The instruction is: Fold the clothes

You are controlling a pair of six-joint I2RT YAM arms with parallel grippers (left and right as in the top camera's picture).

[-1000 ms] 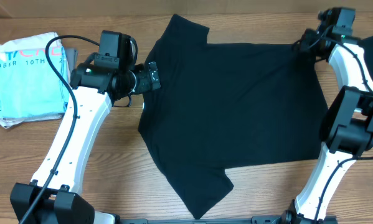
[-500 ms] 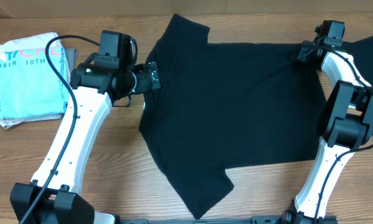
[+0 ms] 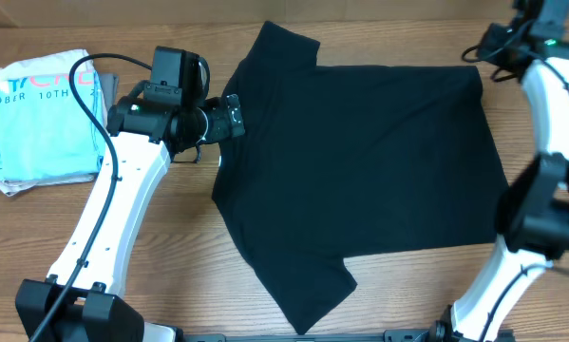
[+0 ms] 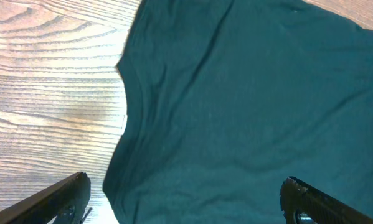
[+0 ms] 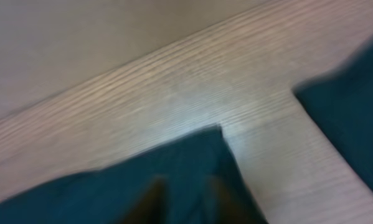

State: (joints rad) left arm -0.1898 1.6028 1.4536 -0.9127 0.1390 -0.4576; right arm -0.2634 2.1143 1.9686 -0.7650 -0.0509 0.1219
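My left tool hangs with its jaws spread wide, nothing between them, just over the collar edge of the black T-shirt, and my wrist camera shows the neckline curving between the two dark fingertips. My right tool is up above the shirt's far hem corner. Its view is too blurred for me to tell whether the jaws are open or closed, or whether they touch the cloth. The black T-shirt lies spread flat on the worktop between my two arms. Its collar is turned toward my left arm and its hem toward my right arm. One short sleeve points to the far edge and the other sleeve to the near edge. The body looks mostly smooth, with a few soft creases near the neckline. Just beyond the hem corner, apart from the shirt with bare wood between, my right wrist camera catches another dark piece of fabric. Well away on the collar side, past my left arm, a folded light-blue T-shirt with printed lettering sits on the worktop, not touching the black T-shirt.
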